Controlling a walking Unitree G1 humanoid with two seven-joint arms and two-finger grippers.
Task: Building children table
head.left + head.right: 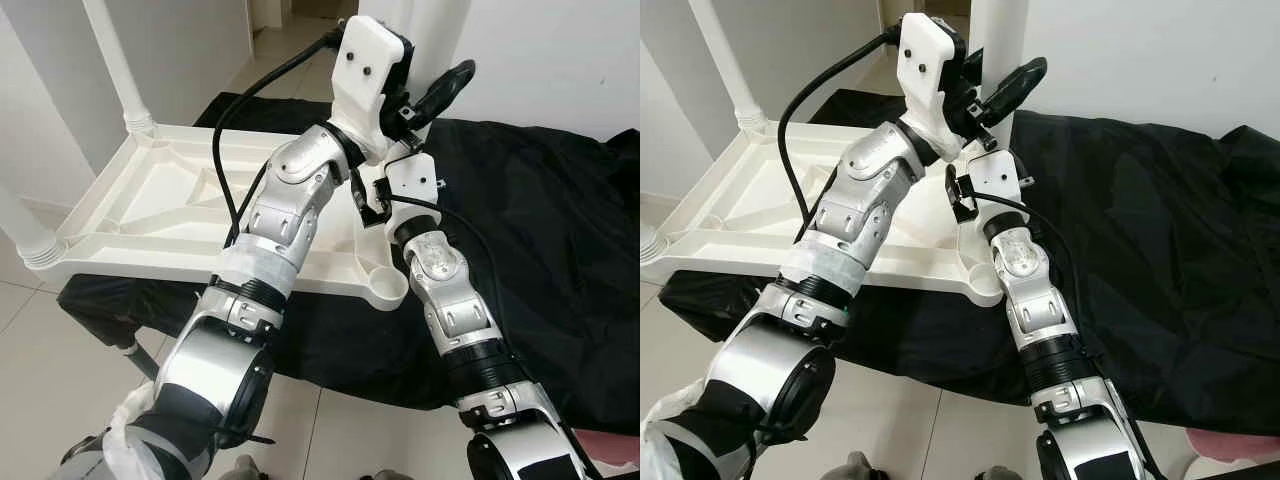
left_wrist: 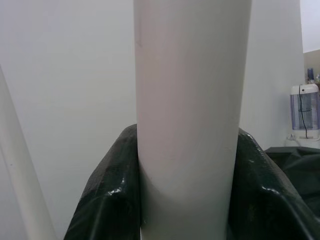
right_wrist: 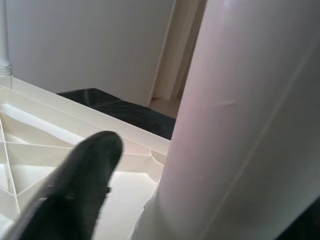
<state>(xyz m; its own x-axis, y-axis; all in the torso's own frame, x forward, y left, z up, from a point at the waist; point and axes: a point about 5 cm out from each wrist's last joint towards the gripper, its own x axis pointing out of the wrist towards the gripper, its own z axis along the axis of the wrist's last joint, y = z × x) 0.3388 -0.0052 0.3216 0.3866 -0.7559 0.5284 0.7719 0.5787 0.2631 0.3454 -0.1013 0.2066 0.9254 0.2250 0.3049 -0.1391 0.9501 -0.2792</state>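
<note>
**At the far corner of the upturned tabletop: a leg held upright**

Across the black cloth [image 1: 540,230] lies the white ribbed plastic tabletop [image 1: 190,215], underside up, two legs already standing at its left corners. Above its far right corner the left gripper [image 1: 440,95] reaches to the white cylindrical plastic table leg [image 1: 425,25], with the right gripper [image 1: 962,190] lower and nearer that corner.

Through the left wrist camera, both black fingers [image 2: 107,187] clasp the leg [image 2: 187,115], its long axis vertical.

Through the right wrist camera, one black finger [image 3: 75,185] sits beside the leg [image 3: 240,135] over the tabletop's corner socket; its grip cannot be judged.
</note>
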